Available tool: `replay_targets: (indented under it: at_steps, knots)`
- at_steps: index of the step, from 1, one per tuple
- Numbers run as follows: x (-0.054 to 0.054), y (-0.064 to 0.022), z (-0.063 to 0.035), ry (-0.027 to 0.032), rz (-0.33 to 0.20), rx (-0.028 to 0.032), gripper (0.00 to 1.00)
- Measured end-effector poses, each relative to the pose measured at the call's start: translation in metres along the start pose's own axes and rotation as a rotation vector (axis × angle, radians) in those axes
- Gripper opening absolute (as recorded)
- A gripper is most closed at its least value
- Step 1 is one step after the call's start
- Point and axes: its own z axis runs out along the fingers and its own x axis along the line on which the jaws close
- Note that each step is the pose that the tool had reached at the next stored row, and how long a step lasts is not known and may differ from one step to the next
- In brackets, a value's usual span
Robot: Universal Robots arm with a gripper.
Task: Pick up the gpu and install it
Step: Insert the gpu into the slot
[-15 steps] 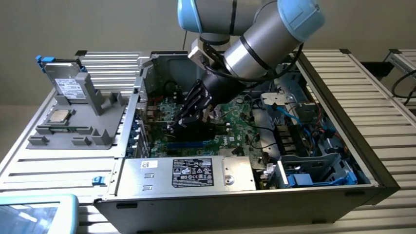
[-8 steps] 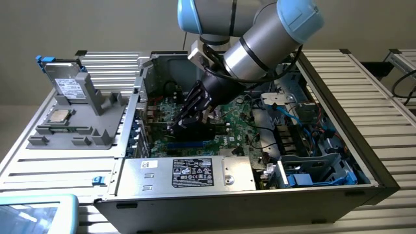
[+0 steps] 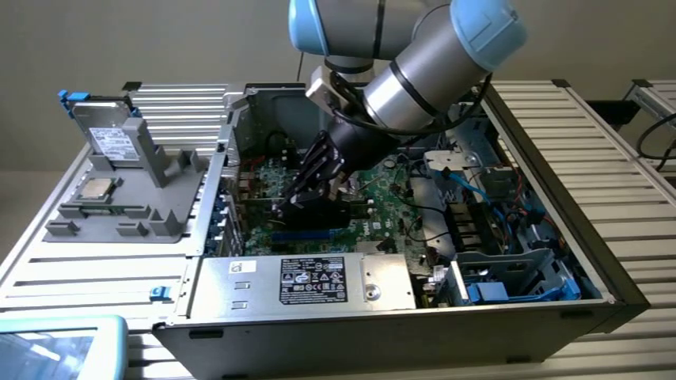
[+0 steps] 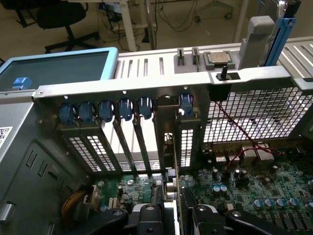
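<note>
Above the green motherboard (image 3: 396,207) of an open black-and-silver computer case (image 3: 544,178), the exterior view shows a grey-and-pale-blue robot arm (image 3: 423,71) reaching down into the chassis. Its black pincer (image 3: 317,190) is clamped on the gpu (image 3: 307,206), a small flat card with a black heatsink face, held upright just over the board near the middle of the case. At the near edge of the case lies a silver power-supply box (image 3: 306,281) with a black label. On the ribbed aluminium bench (image 3: 618,150), at the exterior view's left, a grey moulded tray (image 3: 158,215) carries a silver labelled drive (image 3: 111,141) with blue tabs and a square silver processor chip (image 3: 97,188). A blue-framed screen (image 3: 53,340) lies at the near left corner.

Seen from the wrist, the two black fingers (image 4: 146,218) of the pincer (image 4: 175,218) grip the gpu (image 4: 174,164) edge-on, its silver end bracket against the case's slotted rear wall (image 4: 122,90), among a row of blue retaining clips (image 4: 126,108). Whether the card's lower edge sits in a socket cannot be told.
</note>
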Motion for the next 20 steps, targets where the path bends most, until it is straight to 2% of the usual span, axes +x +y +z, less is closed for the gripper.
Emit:
replay_targets:
  at_steps: [13, 17, 20]
  knots:
    - [-0.0013, -0.0025, 0.0018, 0.0002, 0.000, -0.0001, 0.28]
    - [-0.0014, -0.0025, 0.0022, -0.0015, -0.001, 0.0039, 0.28]
    - [-0.0013, -0.0022, 0.0022, -0.0014, -0.001, 0.0039, 0.28]
